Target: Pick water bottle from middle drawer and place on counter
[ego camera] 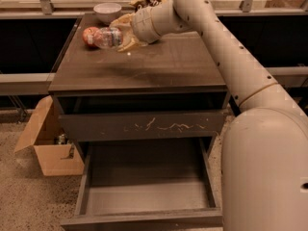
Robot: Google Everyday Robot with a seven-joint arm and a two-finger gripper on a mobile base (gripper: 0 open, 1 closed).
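Over glossy counter (163,64): end effector (119,32) apparently releasing crinkly water bottle (106,37).

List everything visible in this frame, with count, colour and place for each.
small crinkly plastic water bottle: one, clear with a dark label, lying sideways at the opening gripper, counter's back left
round fruit-like object: one, red-orange, on the counter beside the bottle
small round bowl: one, white, counter's back edge
crinkled snack bag: one, dark and yellow, behind the arm
glossy flat counter: one, dark brown, cabinet top
scratched drawer front: one, grey-brown, below the counter
wide shallow drawer: one, grey-brown, pulled open, lowest
open cardboard box: one, tan, floor left
arm: one, beige, reaching from the right
gripper: one, yellowish, opening at the bottle
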